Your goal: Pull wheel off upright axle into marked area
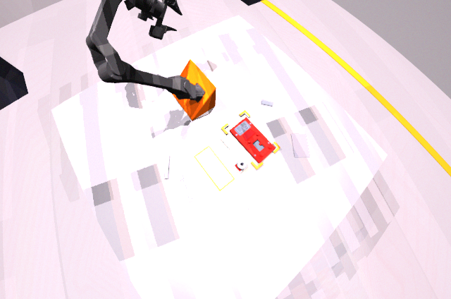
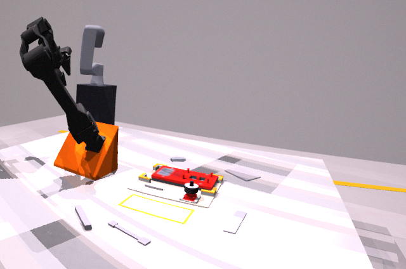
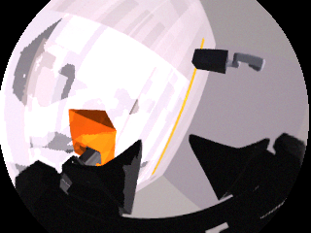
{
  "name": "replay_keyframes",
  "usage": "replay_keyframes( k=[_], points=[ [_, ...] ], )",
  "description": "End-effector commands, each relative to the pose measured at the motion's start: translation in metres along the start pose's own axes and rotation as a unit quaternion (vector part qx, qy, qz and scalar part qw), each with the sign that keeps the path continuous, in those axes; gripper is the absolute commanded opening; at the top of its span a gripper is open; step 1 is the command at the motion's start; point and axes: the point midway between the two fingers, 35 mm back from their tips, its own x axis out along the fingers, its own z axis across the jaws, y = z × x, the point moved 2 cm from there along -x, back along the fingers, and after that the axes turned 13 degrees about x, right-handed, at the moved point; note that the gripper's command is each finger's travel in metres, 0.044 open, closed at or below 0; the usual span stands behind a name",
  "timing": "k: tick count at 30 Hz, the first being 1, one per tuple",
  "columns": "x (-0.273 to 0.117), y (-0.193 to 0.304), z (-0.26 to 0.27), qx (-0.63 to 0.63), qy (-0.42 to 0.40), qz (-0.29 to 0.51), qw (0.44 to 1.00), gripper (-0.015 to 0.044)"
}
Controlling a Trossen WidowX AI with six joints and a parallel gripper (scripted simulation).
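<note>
The wheel (image 1: 239, 165) (image 2: 191, 189), with a black tyre and pale hub, sits on the upright axle (image 2: 191, 183) above a small red base (image 2: 189, 197). The marked area (image 1: 207, 173) (image 2: 151, 214) is a thin yellow rectangle on the table beside it; no object shows inside. My gripper (image 1: 178, 22) (image 2: 66, 79) (image 3: 166, 140) is open with nothing between its fingers. It is raised high above and behind the orange arm mount, far from the wheel. The wrist view does not show the wheel or marked area.
The orange mount (image 1: 209, 95) (image 2: 110, 157) (image 3: 89, 138) stands under the arm. A red board (image 1: 248, 136) (image 2: 177, 174) with upright pegs lies between yellow corner brackets (image 1: 256, 165) beside the wheel. A grey bar (image 2: 82, 217) and a flat link (image 2: 128, 232) lie on the table.
</note>
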Motion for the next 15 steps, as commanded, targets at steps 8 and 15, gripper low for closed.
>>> replay_keyframes(
  k=[8,15],
  points=[
    [0.008,0.085,-0.053,0.286,0.025,0.052,0.956,0.03],
    [0.014,0.13,-0.066,0.394,0.025,0.075,0.916,0.03]
  ],
)
